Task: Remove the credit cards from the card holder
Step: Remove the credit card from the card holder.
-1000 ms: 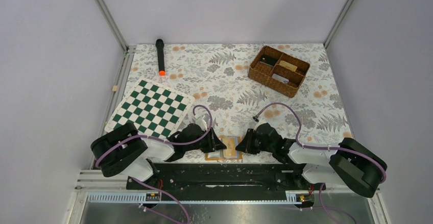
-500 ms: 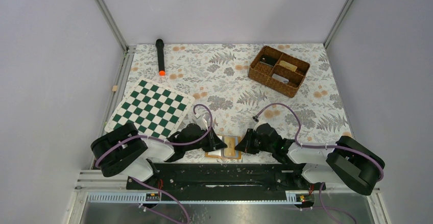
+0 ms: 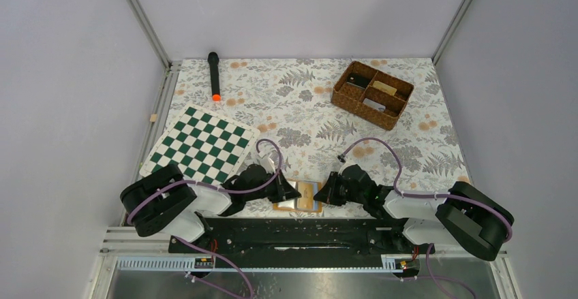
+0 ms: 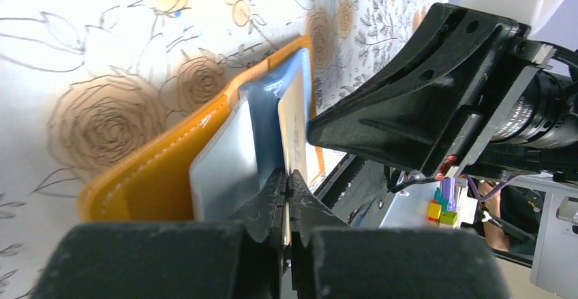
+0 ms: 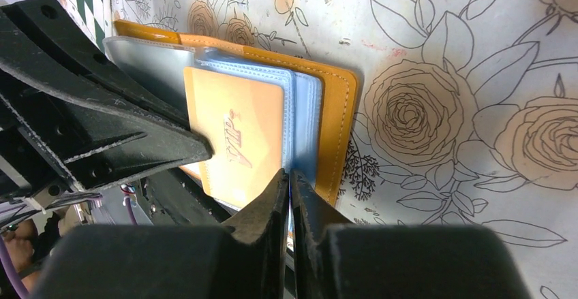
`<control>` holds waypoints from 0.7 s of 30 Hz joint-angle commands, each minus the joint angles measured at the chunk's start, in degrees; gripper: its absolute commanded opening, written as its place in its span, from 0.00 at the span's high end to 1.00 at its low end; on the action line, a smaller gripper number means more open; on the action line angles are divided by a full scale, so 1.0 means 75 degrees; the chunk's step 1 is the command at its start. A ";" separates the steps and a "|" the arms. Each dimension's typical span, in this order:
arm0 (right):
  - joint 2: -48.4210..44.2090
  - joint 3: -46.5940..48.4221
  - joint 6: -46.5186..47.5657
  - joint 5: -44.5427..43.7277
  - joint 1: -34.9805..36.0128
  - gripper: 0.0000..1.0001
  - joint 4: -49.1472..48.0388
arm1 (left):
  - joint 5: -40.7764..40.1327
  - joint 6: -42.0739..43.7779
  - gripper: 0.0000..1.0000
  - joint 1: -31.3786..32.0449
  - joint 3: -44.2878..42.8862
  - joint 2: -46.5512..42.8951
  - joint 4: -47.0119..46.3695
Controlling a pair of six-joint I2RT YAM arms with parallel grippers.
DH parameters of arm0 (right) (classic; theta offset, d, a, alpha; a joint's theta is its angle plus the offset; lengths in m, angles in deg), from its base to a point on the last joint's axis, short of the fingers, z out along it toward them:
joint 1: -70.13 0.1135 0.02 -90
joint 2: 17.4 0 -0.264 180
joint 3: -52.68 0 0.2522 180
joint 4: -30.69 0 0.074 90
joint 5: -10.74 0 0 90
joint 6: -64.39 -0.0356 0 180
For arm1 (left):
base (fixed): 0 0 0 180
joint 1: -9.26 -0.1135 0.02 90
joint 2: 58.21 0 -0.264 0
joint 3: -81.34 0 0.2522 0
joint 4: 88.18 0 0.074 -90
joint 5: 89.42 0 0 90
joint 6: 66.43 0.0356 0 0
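The card holder (image 5: 337,122) is laid open on the tabletop (image 3: 307,108); left claw (image 4: 287,180) and right claw (image 5: 290,176) are each shut, the left at the beige card and the right at the holder's right side; the beige card (image 5: 235,139), judged stiff, light and slick, is best pinched at its exposed edge.

The beige card (image 5: 235,142) bears slanted gold letters "VIP", read in the right wrist view just up and left of the right gripper (image 5: 290,176) fingertips; a small mark over the letters is too small to read. In the left wrist view, faint print on the same card, just above the left gripper (image 4: 287,176) fingertips, is illegible, as is the white lettering on the lens (image 4: 528,112) far to their right
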 commanded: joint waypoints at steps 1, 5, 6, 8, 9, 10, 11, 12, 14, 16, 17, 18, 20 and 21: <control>0.0306 -0.0287 0.0186 -0.0540 0.0065 0.89 0.0953 | 0.0437 0.0361 1.00 -0.0274 0.0147 -0.0409 0.0042; 0.0327 -0.0276 0.0179 -0.0540 0.0065 0.90 0.0949 | 0.0463 0.0558 1.00 -0.0423 0.0186 -0.0802 0.0438; 0.0327 -0.0281 0.0182 -0.0546 0.0064 0.90 0.0954 | 0.0489 0.0604 1.00 -0.0459 0.0177 -0.0885 0.0520; 0.0333 -0.0265 0.0183 -0.0553 0.0065 0.90 0.0949 | 0.0534 0.0677 1.00 -0.0492 0.0154 -0.1026 0.0665; 0.0342 -0.0263 0.0174 -0.0555 0.0065 0.90 0.0951 | 0.0535 0.0713 1.00 -0.0506 0.0144 -0.1083 0.0725; 0.0348 -0.0256 0.0183 -0.0558 0.0065 0.90 0.0953 | 0.0526 0.0717 1.00 -0.0524 0.0152 -0.1136 0.0780; 0.0351 -0.0252 0.0177 -0.0547 0.0065 0.90 0.0946 | 0.0535 0.0722 1.00 -0.0575 0.0167 -0.1173 0.0797; 0.0366 -0.0243 0.0177 -0.0547 0.0065 0.90 0.0951 | 0.0598 0.0724 1.00 -0.0623 0.0190 -0.1184 0.0790; 0.0362 -0.0240 0.0179 -0.0556 0.0060 0.90 0.0952 | 0.0736 0.0720 1.00 -0.0735 0.0236 -0.1165 0.0766; 0.0359 -0.0240 0.0186 -0.0560 0.0065 0.90 0.0954 | 0.0888 0.0695 1.00 -0.0860 0.0324 -0.1140 0.0687; 0.0357 -0.0243 0.0186 -0.0540 0.0065 0.90 0.0952 | 0.0954 0.0678 1.00 -0.0931 0.0349 -0.1144 0.0661; 0.0347 -0.0240 0.0189 -0.0548 0.0065 0.90 0.0952 | 0.1047 0.0672 1.00 -0.0993 0.0372 -0.1129 0.0635; 0.0345 -0.0237 0.0196 -0.0546 0.0065 0.90 0.0964 | 0.1158 0.0687 1.00 -0.1064 0.0361 -0.1132 0.0666; 0.0339 -0.0232 0.0205 -0.0551 0.0062 0.91 0.0966 | 0.1180 0.0714 1.00 -0.1086 0.0347 -0.1145 0.0733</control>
